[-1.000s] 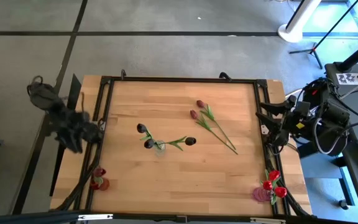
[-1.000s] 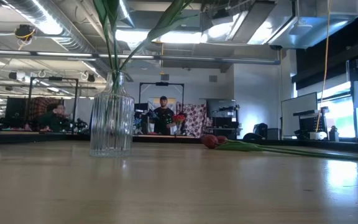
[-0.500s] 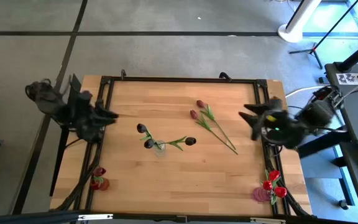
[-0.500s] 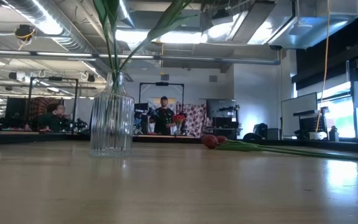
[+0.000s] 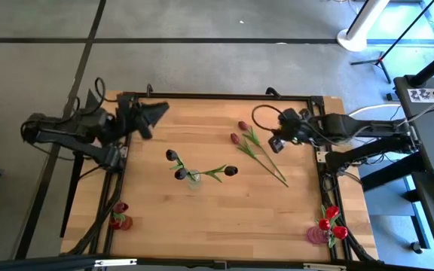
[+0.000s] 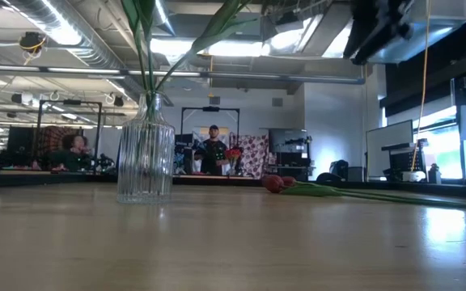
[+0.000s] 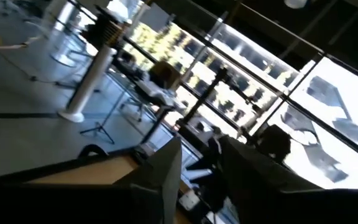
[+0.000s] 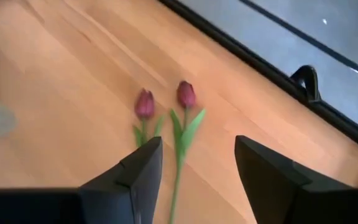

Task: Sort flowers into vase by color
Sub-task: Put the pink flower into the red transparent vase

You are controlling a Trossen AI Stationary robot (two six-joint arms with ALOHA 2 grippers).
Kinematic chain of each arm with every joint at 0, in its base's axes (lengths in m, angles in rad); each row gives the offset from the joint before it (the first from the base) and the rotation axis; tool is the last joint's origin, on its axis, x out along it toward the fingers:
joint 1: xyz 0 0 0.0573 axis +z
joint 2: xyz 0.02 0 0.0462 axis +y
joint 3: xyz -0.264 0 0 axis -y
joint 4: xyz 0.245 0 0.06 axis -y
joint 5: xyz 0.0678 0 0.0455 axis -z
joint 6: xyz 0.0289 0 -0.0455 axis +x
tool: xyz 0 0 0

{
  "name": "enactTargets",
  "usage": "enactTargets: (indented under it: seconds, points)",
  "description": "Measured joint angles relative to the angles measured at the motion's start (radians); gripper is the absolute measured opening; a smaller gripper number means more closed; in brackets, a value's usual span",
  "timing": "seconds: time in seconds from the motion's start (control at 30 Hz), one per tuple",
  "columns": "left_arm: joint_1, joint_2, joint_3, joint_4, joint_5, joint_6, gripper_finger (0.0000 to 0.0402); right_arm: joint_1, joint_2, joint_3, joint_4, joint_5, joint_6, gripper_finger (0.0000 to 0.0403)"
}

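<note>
Two mauve-pink tulips (image 5: 240, 132) lie flat on the wooden table right of centre, heads (image 8: 165, 99) toward the far edge and stems running to the near right. My right gripper (image 5: 276, 141) hovers open just right of their heads, slanting down; in its wrist view the fingers (image 8: 138, 168) frame the tulips without touching. A clear ribbed glass vase (image 5: 193, 179) stands at mid-table with three dark maroon tulips (image 5: 179, 173) in it. My left gripper (image 5: 159, 113) hangs level over the far left corner, open and empty (image 7: 201, 158).
Red tulips stand in a small vase at the near right corner (image 5: 330, 223). More red heads sit at the near left edge (image 5: 119, 215). A black frame (image 5: 217, 96) rims the table. In the low view the vase (image 6: 146, 153) is at left and people are far behind.
My right gripper has swung from beyond the table's right edge in over the table and down toward the mauve-pink tulips. My left gripper has moved from outside the left edge toward the far left corner and turned level. The flowers and vase have kept still.
</note>
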Motion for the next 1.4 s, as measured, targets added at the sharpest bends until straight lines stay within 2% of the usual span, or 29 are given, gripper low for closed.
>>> enactTargets:
  seconds: [0.23,0.37,0.47,0.63,1.13,1.4]
  points:
    - [0.193,0.011,0.0,0.002,0.001,-0.081,0.0041,-0.17,0.011,-0.158,0.305,-0.242,-0.129,0.0202]
    - [0.258,-0.018,0.0,-0.013,0.003,-0.034,0.0005,-0.206,0.011,-0.223,0.4,-0.282,-0.124,0.0202]
    - [0.285,-0.039,0.0,-0.034,0.026,-0.022,0.0004,-0.204,0.012,-0.265,0.46,-0.303,-0.106,0.0202]
    - [0.289,-0.065,0.0,-0.052,0.025,-0.02,0.0003,-0.203,0.063,-0.28,0.49,-0.393,-0.085,0.0202]
    - [0.288,-0.079,0.0,-0.055,0.025,-0.019,0.0017,-0.206,0.44,-0.281,0.625,-0.372,-0.118,0.0202]
    - [0.287,-0.079,0.0,-0.055,0.026,-0.019,0.0017,-0.203,0.553,-0.281,0.686,-0.411,-0.209,0.0202]
